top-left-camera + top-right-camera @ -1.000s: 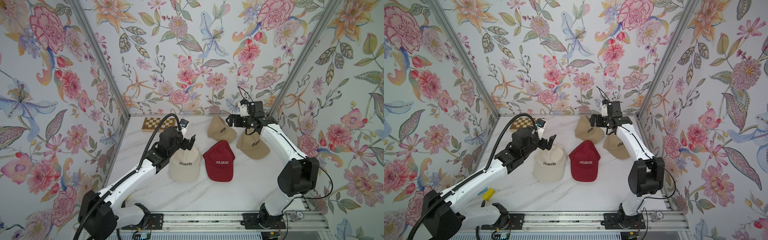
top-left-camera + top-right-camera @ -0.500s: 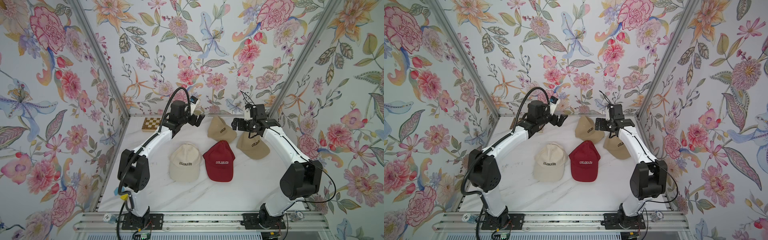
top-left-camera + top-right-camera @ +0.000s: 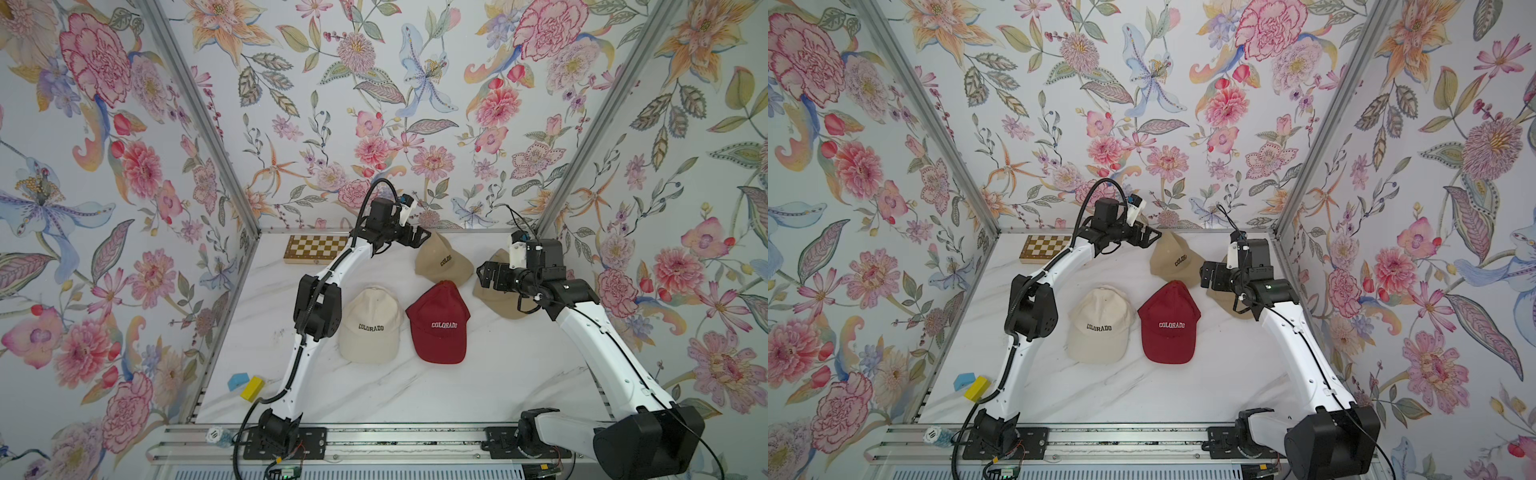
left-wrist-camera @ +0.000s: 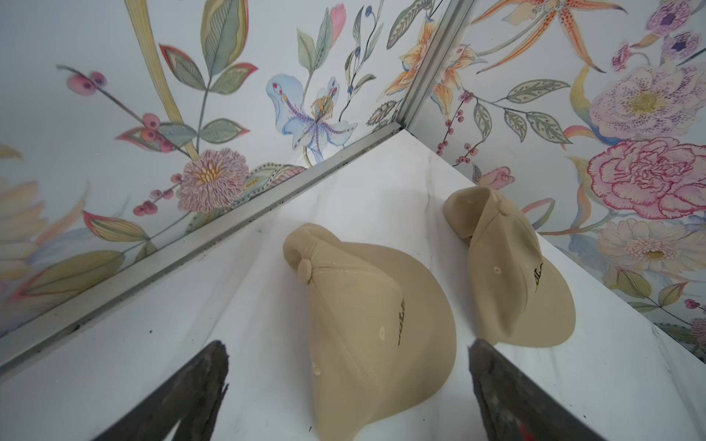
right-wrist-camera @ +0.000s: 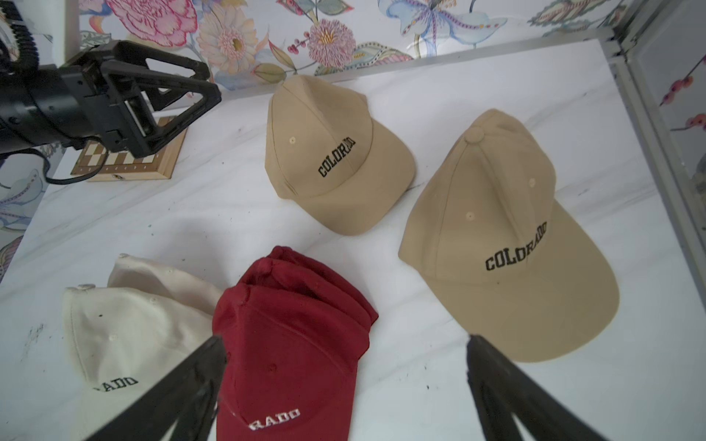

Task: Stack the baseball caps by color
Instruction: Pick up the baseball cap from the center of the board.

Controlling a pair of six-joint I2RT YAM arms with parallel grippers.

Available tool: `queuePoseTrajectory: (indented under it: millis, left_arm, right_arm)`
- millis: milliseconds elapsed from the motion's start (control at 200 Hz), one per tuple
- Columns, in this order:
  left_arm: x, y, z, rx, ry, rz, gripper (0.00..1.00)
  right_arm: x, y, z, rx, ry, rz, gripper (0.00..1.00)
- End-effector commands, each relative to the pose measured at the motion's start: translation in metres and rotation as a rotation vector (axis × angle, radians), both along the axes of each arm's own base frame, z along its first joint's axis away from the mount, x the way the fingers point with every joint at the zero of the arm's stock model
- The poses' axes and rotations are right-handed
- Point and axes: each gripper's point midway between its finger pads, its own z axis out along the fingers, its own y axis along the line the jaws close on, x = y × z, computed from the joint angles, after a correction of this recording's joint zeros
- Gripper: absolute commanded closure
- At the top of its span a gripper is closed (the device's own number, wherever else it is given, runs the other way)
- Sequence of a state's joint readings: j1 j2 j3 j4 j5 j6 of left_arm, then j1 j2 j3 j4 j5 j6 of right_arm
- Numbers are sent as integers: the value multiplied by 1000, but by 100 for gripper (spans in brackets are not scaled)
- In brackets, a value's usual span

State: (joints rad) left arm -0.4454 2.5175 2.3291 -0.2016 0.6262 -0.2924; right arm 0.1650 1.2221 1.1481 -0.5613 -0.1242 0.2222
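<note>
Nearest my base, at the left edge of the white marble bench (image 3: 415,395), a small blue block (image 3: 237,381) and a small yellow block (image 3: 252,389) lie just beside each other. Farther in, mid-bench, a cream fabric baseball cap (image 3: 372,328) and a dark red fabric baseball cap (image 3: 440,328) sit side by side, brims toward me and COLORADO lettering up. My right wrist view shows a second cream crown (image 5: 160,278) peeking out from under the cream one, and more red fabric bunched in layers behind the red crown. To their right my right arm rises from the rail and bends inward. My right gripper (image 3: 486,276) hangs raised with its jaws spread wide and nothing between them, hiding part of the near tan fabric baseball cap (image 3: 498,303), which lies close to the right wall. Beyond, the far tan fabric baseball cap (image 3: 442,259) rests near the back wall, apart from the other tan one. My left arm arches over the bench to the back, my left gripper (image 3: 409,242) wide apart and empty, just beside that far cap's crown. In the back left corner lies a brown-and-cream checkered wooden chessboard (image 3: 316,249).
</note>
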Motion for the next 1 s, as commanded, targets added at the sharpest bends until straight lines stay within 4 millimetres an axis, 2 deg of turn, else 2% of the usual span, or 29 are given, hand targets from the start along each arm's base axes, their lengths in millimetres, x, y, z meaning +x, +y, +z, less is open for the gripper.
queuePoseTrajectory:
  millis: [0, 150, 320, 505, 676, 871, 996]
  left_arm:
    - [8, -15, 15, -105, -32, -13, 0]
    - [14, -24, -4, -125, -6, -11, 0]
    - [10, -32, -25, -125, 44, -10, 1]
    - [5, -40, -44, -126, 90, -23, 9]
    - [4, -45, -53, -162, 118, -35, 24]
    - [3, -47, -57, -180, 135, -42, 49]
    - [3, -47, -48, -182, 112, -50, 74]
  right_arm:
    - [-12, 3, 0, 38, 3, 7, 1]
    - [-25, 2, -5, 49, 5, 6, 1]
    - [-36, -1, -9, 46, 4, -1, 1]
    - [-39, -1, -16, 49, 17, 0, 1]
    - [-38, -1, -16, 44, 13, 4, 1]
    - [-37, -2, -17, 39, 16, 4, 1]
    - [-35, -1, -20, 47, 17, 10, 1]
